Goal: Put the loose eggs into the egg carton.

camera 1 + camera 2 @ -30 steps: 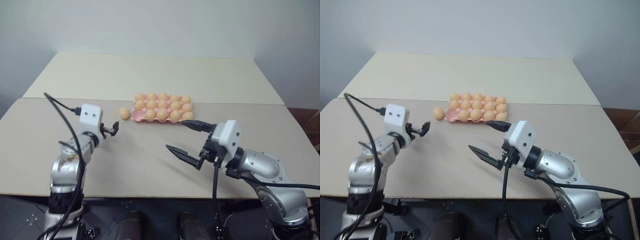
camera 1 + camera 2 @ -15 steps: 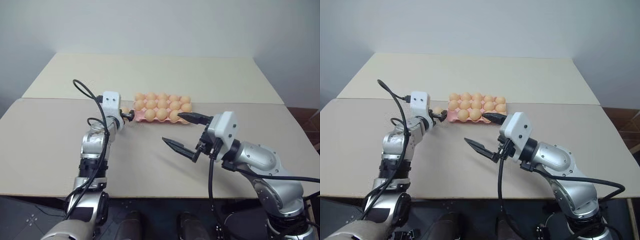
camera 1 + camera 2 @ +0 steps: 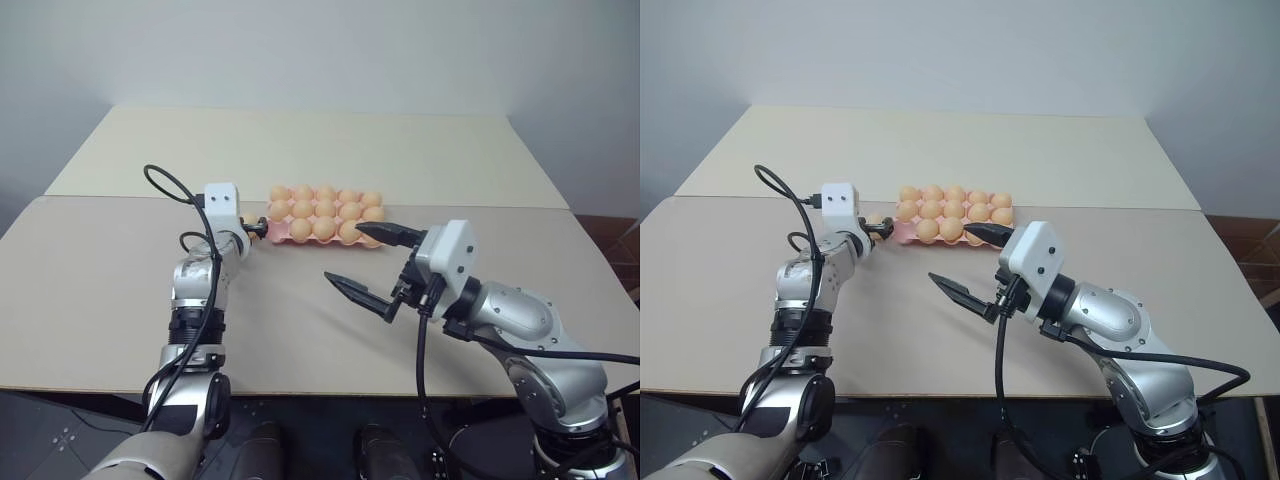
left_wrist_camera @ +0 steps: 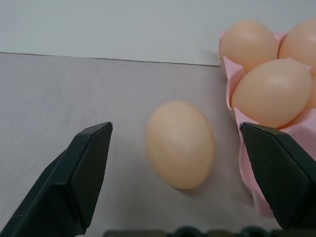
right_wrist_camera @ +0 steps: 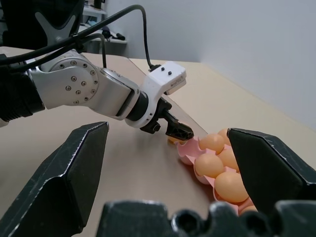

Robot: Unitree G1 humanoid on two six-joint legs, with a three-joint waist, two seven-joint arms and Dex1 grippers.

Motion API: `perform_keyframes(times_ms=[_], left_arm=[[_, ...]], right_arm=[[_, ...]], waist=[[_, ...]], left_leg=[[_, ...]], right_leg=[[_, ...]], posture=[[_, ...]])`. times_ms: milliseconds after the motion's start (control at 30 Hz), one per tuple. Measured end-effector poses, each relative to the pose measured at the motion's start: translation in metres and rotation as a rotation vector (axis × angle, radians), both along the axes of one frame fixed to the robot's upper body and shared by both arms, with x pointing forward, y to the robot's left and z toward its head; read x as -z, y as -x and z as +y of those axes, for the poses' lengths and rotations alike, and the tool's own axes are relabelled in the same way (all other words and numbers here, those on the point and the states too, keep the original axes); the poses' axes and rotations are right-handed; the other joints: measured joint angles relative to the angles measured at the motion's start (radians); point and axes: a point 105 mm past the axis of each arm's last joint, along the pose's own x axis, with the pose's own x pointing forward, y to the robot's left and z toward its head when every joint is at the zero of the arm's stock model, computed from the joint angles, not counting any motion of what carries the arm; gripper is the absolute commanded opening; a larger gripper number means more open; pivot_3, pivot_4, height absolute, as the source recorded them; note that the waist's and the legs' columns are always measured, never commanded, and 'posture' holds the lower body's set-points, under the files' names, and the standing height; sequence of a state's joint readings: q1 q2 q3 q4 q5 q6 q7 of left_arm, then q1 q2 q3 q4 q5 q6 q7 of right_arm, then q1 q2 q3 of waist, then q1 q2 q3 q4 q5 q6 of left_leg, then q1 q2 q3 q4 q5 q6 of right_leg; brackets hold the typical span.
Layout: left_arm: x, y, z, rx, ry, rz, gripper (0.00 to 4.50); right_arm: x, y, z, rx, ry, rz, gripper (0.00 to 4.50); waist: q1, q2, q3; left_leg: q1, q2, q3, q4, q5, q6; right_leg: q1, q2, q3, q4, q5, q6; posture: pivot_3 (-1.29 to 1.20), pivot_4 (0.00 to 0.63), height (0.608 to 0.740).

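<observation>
One loose egg [image 4: 180, 144], pale orange-tan, lies on the beige table just left of the egg carton [image 3: 280, 238]. The carton is a pink tray whose cups hold several identical eggs [image 3: 325, 210]. My left gripper [image 3: 255, 228] is open and level with the table. Its two black fingers [image 4: 81, 173] stand on either side of the loose egg without touching it, and one finger is close to the carton's pink wall [image 4: 247, 163]. My right gripper [image 3: 342, 251] hovers open above the table in front of the carton's right half, holding nothing.
A second beige table [image 3: 300, 150] adjoins the near one behind a seam just past the carton. A black cable [image 3: 165, 185] loops over my left arm. Bare tabletop [image 3: 90, 290] stretches to the left of my left arm and in front of the carton.
My left arm has reached forward and to the right, bringing its open gripper from the bare table up around the loose egg. My right gripper has stayed in place, open.
</observation>
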State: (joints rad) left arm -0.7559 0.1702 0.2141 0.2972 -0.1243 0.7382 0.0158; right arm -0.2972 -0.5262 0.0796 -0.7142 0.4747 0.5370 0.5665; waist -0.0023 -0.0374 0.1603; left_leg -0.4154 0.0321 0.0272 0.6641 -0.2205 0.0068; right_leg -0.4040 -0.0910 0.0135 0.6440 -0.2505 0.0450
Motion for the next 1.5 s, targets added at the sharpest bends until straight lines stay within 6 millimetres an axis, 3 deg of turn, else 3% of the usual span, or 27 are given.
perform_keyframes(times_ms=[300,433,600,700,833,900,1067,1233,1500], left_arm=[[0.011,-0.005,0.002,-0.014,0.006,0.051,4.49],[0.012,-0.007,0.003,-0.012,0.006,0.061,3.64],[0.016,-0.007,0.004,-0.011,0.006,0.075,1.98],[0.012,-0.008,0.008,-0.016,-0.005,0.050,1.47],[-0.002,-0.001,0.020,-0.029,-0.128,-0.064,1.38],[-0.010,0.007,0.017,0.008,-0.194,-0.128,1.38],[-0.036,0.035,-0.031,0.244,-0.268,-0.284,1.31],[-0.022,0.042,-0.055,0.321,-0.231,-0.263,1.27],[-0.014,0.034,-0.052,0.294,-0.235,-0.228,1.27]], right_arm=[[0.000,-0.001,0.002,-0.007,-0.002,0.003,4.50],[0.001,-0.001,0.003,-0.010,-0.001,0.005,4.50],[0.001,-0.001,0.003,-0.010,-0.002,0.006,4.50],[0.001,-0.001,0.004,-0.010,-0.004,0.007,4.50],[0.001,0.000,0.004,-0.007,-0.007,0.005,4.50],[0.001,0.000,0.003,-0.003,-0.009,0.005,4.50],[-0.004,0.003,-0.002,0.012,-0.015,-0.003,4.50],[0.003,0.003,-0.007,0.052,0.037,0.054,4.50],[0.003,0.004,-0.007,0.063,0.040,0.096,4.50]], waist=[[0.000,0.000,0.000],[0.000,0.000,0.000],[0.000,0.000,0.000],[-0.001,0.000,0.000],[-0.004,0.000,0.000],[-0.003,0.000,0.000],[0.013,0.000,0.000],[0.013,0.000,0.000],[0.011,0.000,0.000]], left_leg=[[0.000,0.000,0.000,0.000,0.000,0.000],[0.000,0.000,0.000,0.000,0.000,0.000],[0.000,0.000,0.000,0.000,0.000,0.000],[0.000,0.000,0.000,0.000,0.000,0.000],[0.000,0.000,0.000,0.000,0.000,0.000],[-0.001,0.000,0.000,0.000,0.000,0.000],[0.000,0.000,0.001,0.000,0.000,-0.001],[0.000,0.001,0.001,0.000,0.000,-0.001],[0.000,0.000,0.001,0.000,0.000,0.000]], right_leg=[[0.000,0.000,0.000,0.000,0.000,0.000],[0.000,0.000,0.000,0.000,0.000,0.000],[0.000,0.000,0.000,0.000,0.000,0.000],[0.000,0.000,0.000,0.000,0.000,0.000],[-0.001,0.000,0.000,0.000,0.000,0.000],[-0.001,0.000,0.000,0.000,0.000,0.000],[0.001,-0.001,0.000,0.000,0.001,0.000],[0.000,0.000,0.000,0.000,0.001,-0.001],[0.000,0.000,0.000,-0.001,0.001,0.000]], posture=[[0.00,0.150,0.740],[0.00,0.150,0.740],[0.00,0.150,0.740],[0.00,0.150,0.740],[0.00,0.150,0.740],[0.00,0.150,0.740],[0.00,0.150,0.740],[0.00,0.150,0.740],[0.00,0.150,0.740]])
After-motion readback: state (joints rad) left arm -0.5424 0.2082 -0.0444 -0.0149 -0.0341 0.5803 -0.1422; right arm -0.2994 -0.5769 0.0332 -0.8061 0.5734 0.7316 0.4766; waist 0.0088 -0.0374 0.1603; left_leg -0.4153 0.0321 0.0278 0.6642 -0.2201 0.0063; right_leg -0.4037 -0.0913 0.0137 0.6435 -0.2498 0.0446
